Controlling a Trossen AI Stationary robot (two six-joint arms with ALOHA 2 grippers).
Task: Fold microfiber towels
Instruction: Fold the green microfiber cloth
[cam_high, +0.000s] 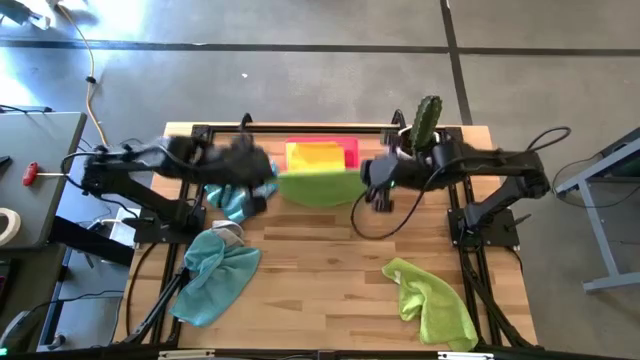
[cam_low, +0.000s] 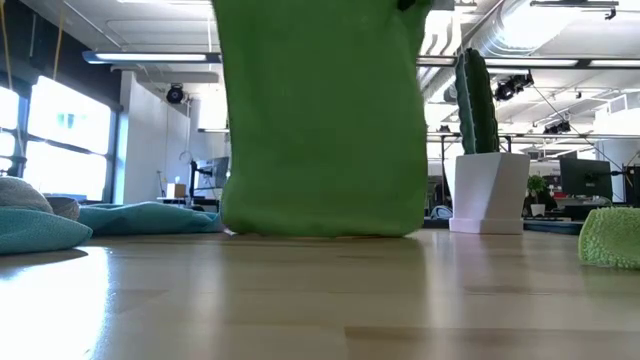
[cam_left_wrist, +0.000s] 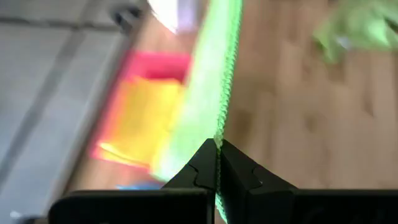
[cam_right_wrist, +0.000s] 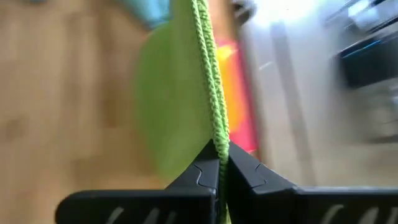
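Observation:
A lime-green microfiber towel (cam_high: 318, 186) hangs spread between my two grippers above the table's far middle. In the low view it hangs as a broad sheet (cam_low: 320, 120) with its lower edge down at about tabletop height. My left gripper (cam_high: 268, 188) is shut on its left upper corner, my right gripper (cam_high: 364, 185) on its right upper corner. Behind it, a yellow towel (cam_high: 314, 155) lies on the pink tray (cam_high: 348, 146). Two teal towels (cam_high: 215, 275) (cam_high: 236, 202) lie crumpled at the left. Another lime-green towel (cam_high: 432, 303) lies crumpled at the near right. My left gripper pinches the towel's stitched edge (cam_left_wrist: 219, 138) between its two fingertips, slanting down from the table's left. The cloth runs away from the fingers and hangs below them. My right gripper pinches the stitched edge (cam_right_wrist: 217, 144) at the opposite corner between its fingertips, slanting down from the right. One layer or several, I cannot tell. The top edge runs straight between the two holds.
A cactus in a white pot (cam_high: 426, 124) stands at the far right, close behind my right arm. Bare wood (cam_high: 320, 290) lies in the near middle of the table. Cables run along both arms' bases.

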